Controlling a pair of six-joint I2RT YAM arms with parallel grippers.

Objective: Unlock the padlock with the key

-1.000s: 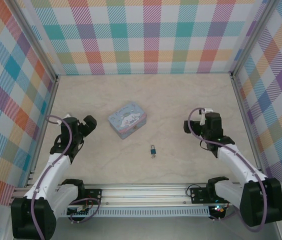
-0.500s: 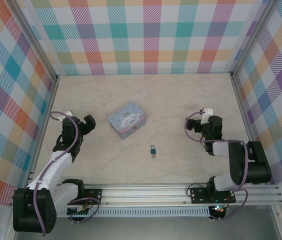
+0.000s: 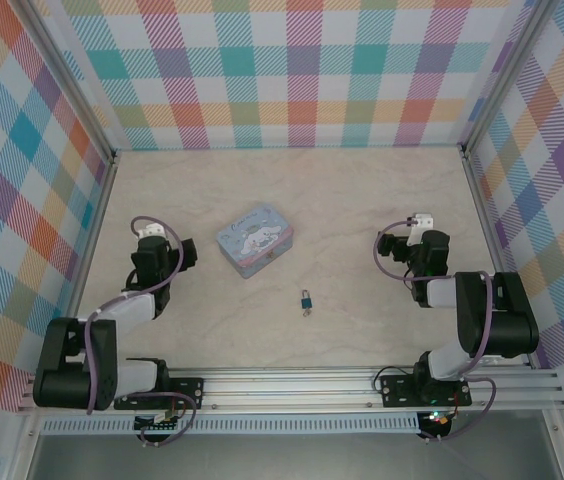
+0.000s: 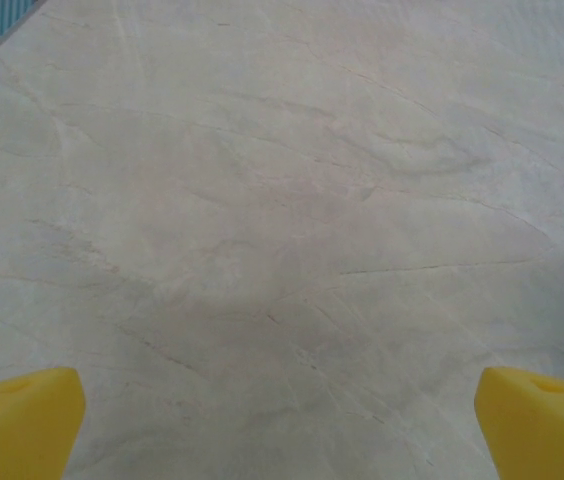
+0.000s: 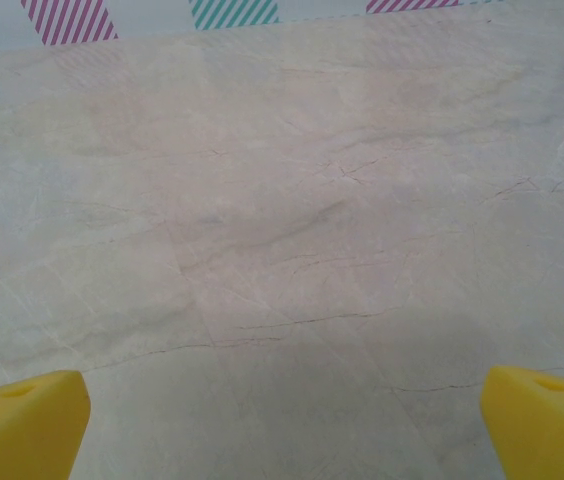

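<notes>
Plaid walls on three sides, pastel checks. Pale marble-look desk between them, with a metal rail along its near edge.

Left arm is folded back on itself at the left side of the desk, purple cable looped over the wrist. Right arm is folded the same way at the right side. Both are well apart from the things in the middle.

Left claw: wide open, holding nothing. Its yellow fingertips sit at the two bottom corners of its wrist view with bare desk between them. A sliver of teal wall shows at that view's top left.

Right claw: also wide open, nothing held. Yellow tips at both bottom corners of its wrist view, bare desk between. Wall stripes run along the top edge there.

Pale blue cartoon tin, lid closed, sits turned at an angle a bit left of desk centre, nearer the left arm than the right.

Padlock: tiny, teal-blue, lying on the desk near the middle. It is just nearer and to the right of the tin, not touching it, roughly between the two arms and well clear of both claws. Shackle is too small to tell shut or open.

Tiny dark speck touches the padlock's near side; too small to say if that is the key.
</notes>
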